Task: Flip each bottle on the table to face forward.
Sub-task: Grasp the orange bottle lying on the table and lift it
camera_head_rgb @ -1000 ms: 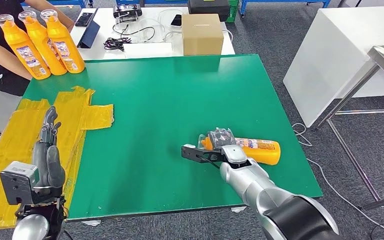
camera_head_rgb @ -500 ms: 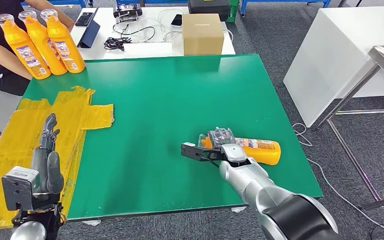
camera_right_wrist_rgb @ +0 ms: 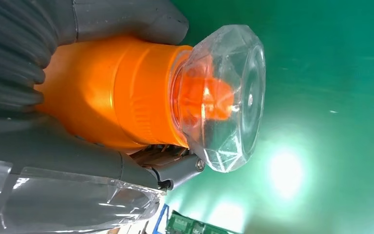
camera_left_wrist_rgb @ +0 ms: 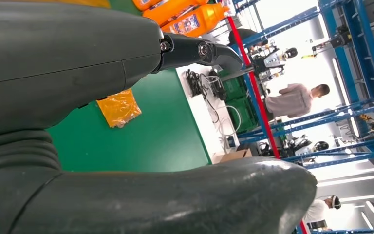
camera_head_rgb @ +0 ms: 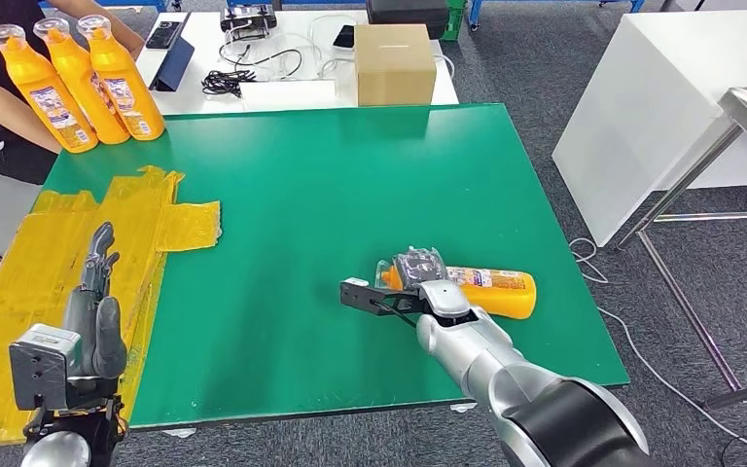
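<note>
orange bottle (camera_head_rgb: 486,291) lying sideways, clear faceted cap (camera_right_wrist_rgb: 226,97).

My right hand (camera_head_rgb: 418,292) has matt grey ribbed rubber-like covering, partly wrapped in clear crinkled film, on a brushed silver metal arm. It grips a glossy orange plastic bottle (camera_head_rgb: 491,292) with a clear faceted plastic cap (camera_right_wrist_rgb: 224,97) and a printed paper-like label. The worktop (camera_head_rgb: 331,195) is smooth matt green, reflecting soft glare. Wrinkled shiny yellow tape (camera_head_rgb: 146,219) covers one corner. I see a matt brown cardboard box (camera_head_rgb: 394,63) behind.
</note>
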Controlling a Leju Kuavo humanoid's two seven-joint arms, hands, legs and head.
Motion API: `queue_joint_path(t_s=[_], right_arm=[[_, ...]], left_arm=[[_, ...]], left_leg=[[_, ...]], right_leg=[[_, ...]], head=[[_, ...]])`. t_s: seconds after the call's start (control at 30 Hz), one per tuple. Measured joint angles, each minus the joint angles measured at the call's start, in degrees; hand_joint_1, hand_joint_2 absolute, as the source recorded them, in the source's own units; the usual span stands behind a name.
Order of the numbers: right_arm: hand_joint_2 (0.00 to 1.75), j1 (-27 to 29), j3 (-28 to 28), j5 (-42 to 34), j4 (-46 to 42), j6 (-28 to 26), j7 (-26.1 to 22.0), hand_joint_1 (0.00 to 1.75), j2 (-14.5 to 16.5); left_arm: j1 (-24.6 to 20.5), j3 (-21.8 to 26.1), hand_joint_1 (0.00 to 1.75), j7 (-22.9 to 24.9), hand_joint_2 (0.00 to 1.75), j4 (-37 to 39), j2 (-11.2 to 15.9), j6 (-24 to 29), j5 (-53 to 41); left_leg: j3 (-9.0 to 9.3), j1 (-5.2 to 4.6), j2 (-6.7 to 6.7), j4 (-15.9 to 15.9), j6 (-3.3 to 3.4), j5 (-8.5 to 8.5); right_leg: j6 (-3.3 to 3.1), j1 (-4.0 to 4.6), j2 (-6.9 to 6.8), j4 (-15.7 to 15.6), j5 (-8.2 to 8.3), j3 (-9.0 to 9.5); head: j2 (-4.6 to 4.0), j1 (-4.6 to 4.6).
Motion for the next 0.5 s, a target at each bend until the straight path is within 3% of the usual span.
queue_joint_path(t_s=[0.5], right_arm=[[1.75, -1.8, 0.5, 1.1, -0.2, -0.1, 0.3, 1.75, 2.3]], left_arm=[[-0.1, 0.0, 0.00, 0.4, 0.00, 0.0, -0.5, -0.8, -0.2]], left_leg=[[-0.33, 0.00, -0.06, 0.0, -0.01, 0.02]], right_leg=[[0.01, 0.00, -0.01, 0.0, 0.00, -0.30]], head=[[0.00, 0.00]])
